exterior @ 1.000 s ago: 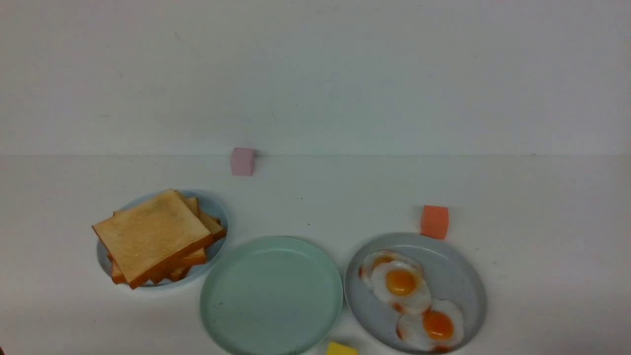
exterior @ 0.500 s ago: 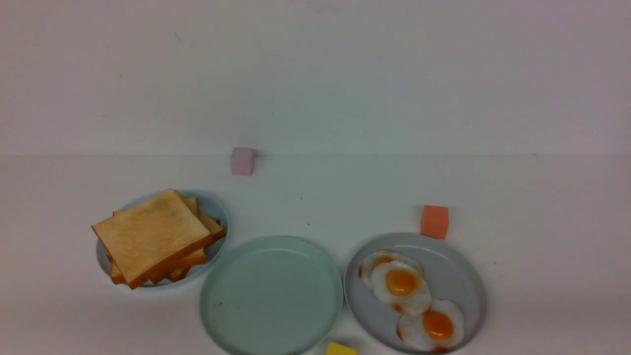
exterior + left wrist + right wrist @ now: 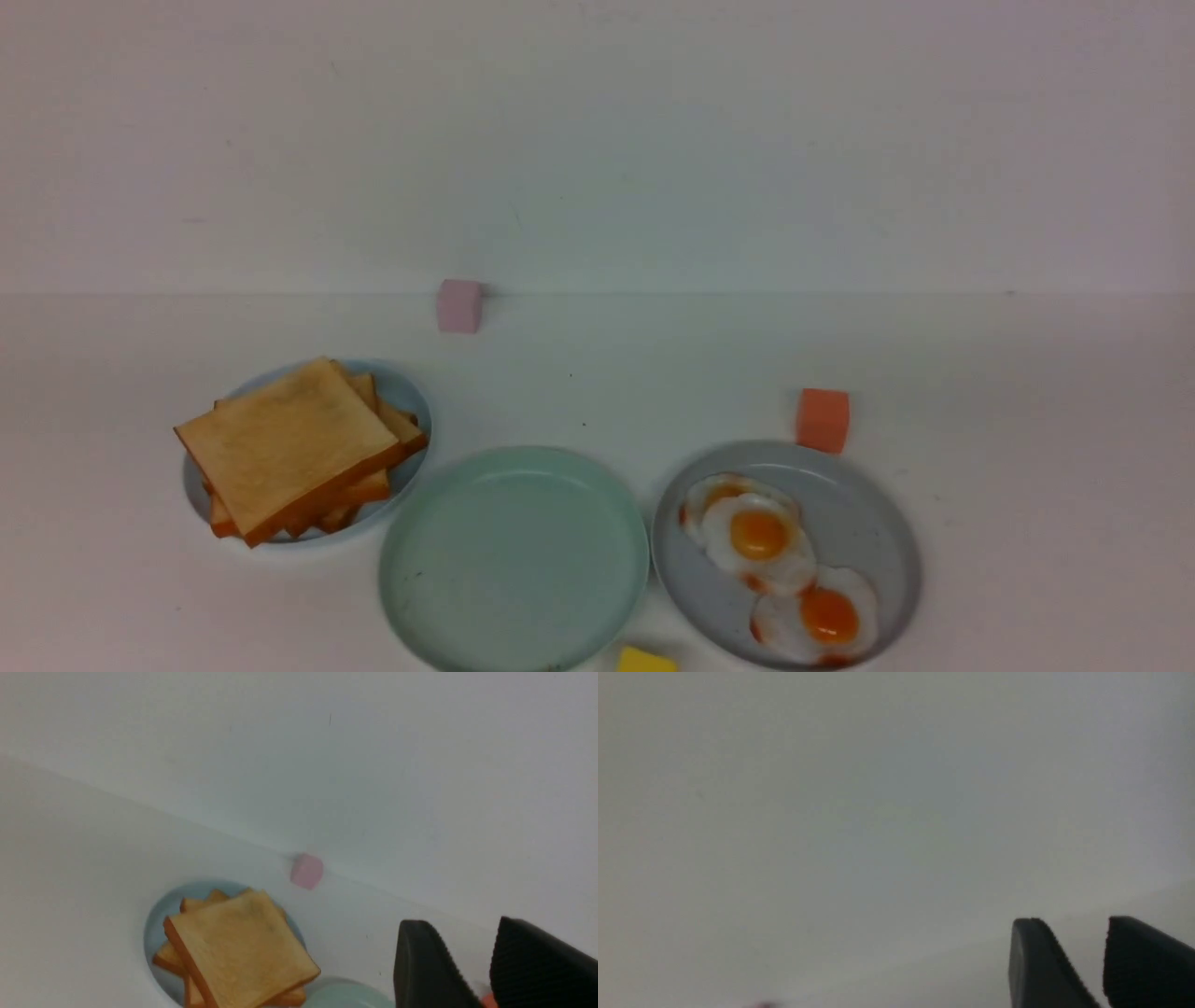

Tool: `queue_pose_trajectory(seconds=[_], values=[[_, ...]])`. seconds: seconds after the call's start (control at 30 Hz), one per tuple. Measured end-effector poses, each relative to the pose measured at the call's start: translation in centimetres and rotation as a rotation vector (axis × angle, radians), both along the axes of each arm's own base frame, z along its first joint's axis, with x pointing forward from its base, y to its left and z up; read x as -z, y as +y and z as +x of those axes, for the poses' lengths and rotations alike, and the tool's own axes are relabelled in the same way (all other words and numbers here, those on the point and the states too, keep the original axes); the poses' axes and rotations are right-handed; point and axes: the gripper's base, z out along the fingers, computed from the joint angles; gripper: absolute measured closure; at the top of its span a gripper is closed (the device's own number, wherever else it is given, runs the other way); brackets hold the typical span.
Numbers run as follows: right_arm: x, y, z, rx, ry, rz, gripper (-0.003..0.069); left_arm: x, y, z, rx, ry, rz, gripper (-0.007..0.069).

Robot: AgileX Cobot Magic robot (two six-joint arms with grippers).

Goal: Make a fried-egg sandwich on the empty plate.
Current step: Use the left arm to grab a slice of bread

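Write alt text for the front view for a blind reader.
Empty mint-green plate between a blue plate of stacked toast and a grey plate of fried eggs. A pink cube, orange cube and yellow cube lie nearby.

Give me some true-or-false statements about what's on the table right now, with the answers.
1. The mint-green plate in the middle has nothing on it. True.
2. The toast pile shares a plate with the eggs. False: it sits alone on the pale blue plate on the left.
3. The fried eggs lie on the grey-blue plate on the right. True.
4. An orange cube stands on the mint-green plate. False: the orange cube stands on the table, just behind the grey-blue plate.
5. The left gripper is holding a toast slice. False: the left gripper holds nothing, and its jaws are apart.
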Motion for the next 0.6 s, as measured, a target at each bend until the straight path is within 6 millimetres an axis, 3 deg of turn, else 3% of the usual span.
queue_pose_trajectory(seconds=[0.2,0.37,0.6], values=[[2.3,0.8,2.0,-0.067,0.155,-0.008,0.0418,0.9,-0.2,1.7,0.014,0.087,-0.004,0.0386],[4.5,2.1,2.1,-0.185,0.216,-0.034,0.0418,2.3,-0.5,3.0,0.038,0.221,-0.028,0.0386],[6.9,3.8,1.5,-0.350,0.331,-0.081,0.0418,4.5,-1.3,6.5,0.049,0.400,-0.225,0.0386]])
